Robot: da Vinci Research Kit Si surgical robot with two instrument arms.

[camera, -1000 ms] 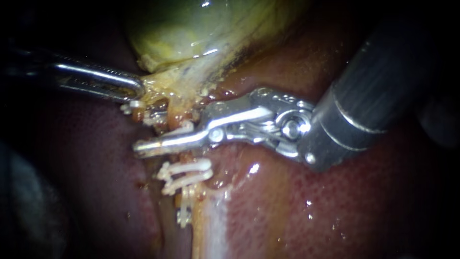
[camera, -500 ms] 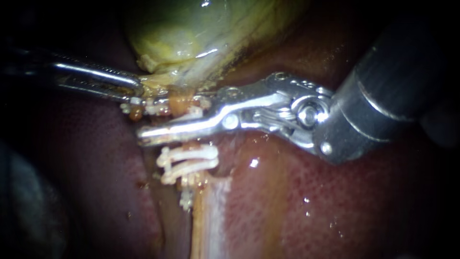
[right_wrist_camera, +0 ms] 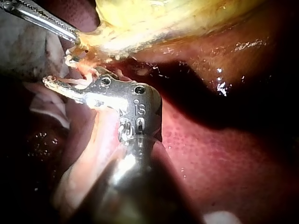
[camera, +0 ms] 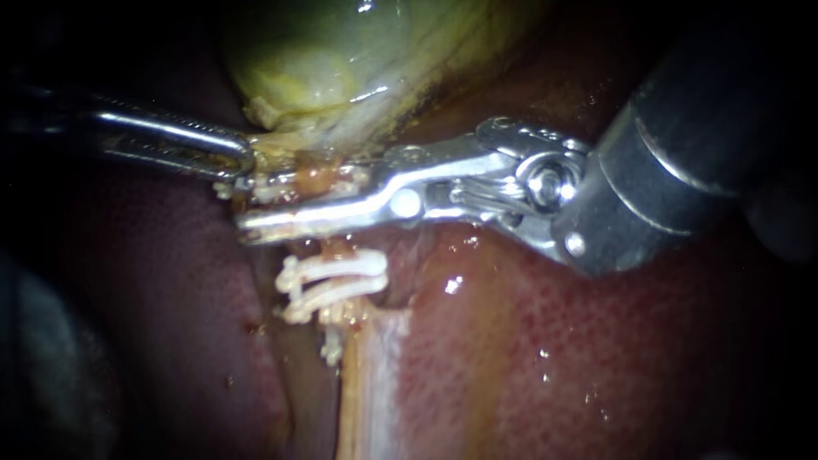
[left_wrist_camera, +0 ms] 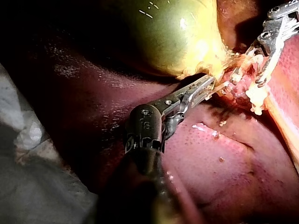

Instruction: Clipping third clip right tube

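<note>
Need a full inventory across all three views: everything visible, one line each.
gallbladder: one, green-yellow, above the tube.
liver: one, red-brown, under everything else.
tube: one, pale, runs from the gallbladder's neck down over the liver.
applied clips: two, white, side by side on the tube, just below the right instrument's tip.
third clip: one, white, held across the tube.
grey cloth: one, beside the liver, seen in the left wrist view.
left instrument: one, silver, enters from the left, shut on the gallbladder at its neck.
right instrument: one, silver tip on a dark shaft, enters from the upper right, closing on the third clip.
</note>
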